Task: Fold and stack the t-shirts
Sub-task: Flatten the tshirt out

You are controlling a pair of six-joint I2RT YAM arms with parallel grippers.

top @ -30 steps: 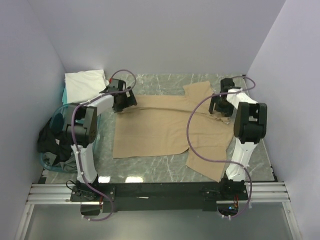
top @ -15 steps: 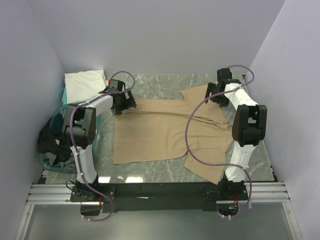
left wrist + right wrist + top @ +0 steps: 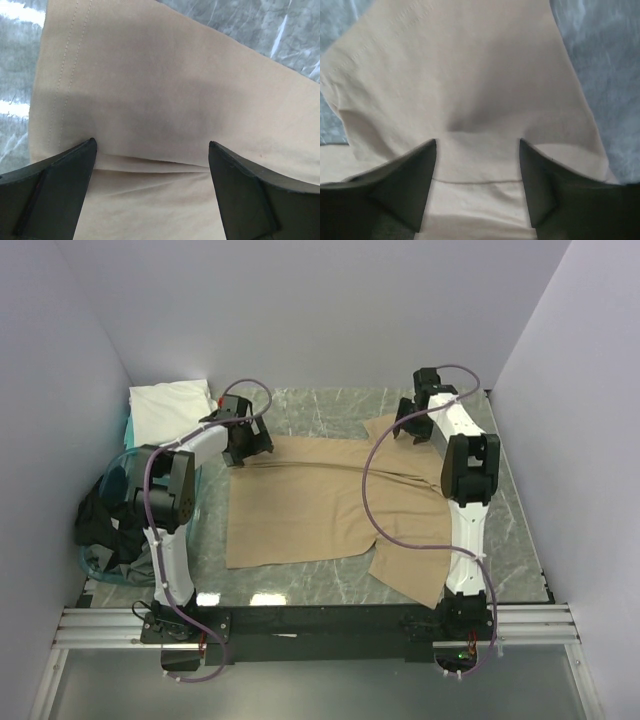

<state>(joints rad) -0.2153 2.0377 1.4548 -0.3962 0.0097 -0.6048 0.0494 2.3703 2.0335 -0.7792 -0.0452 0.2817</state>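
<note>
A spread t-shirt [image 3: 320,502] lies on the bench [image 3: 330,405], left tool [image 3: 245,446] and right tool [image 3: 411,424] over its far corners, a second t-shirt [image 3: 170,407] behind the tub [image 3: 124,466] at far left.

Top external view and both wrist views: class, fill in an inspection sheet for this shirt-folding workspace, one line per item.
Surface: grey marbled table, glossy.
Job's things: tan t-shirt spread across the middle, creased, one sleeve at the near right; white t-shirt folded flat at the far left corner.
Clutter: translucent teal tub at the left edge, dark cloth in it.
Grippers: left gripper over the tan t-shirt's far left corner, fingers wide apart; right gripper over its far right sleeve, fingers apart.
Cables: a purple cable loops along each arm; the right one hangs over the shirt.
Surroundings: plain pale walls on three sides; metal rail at the near edge.
</note>
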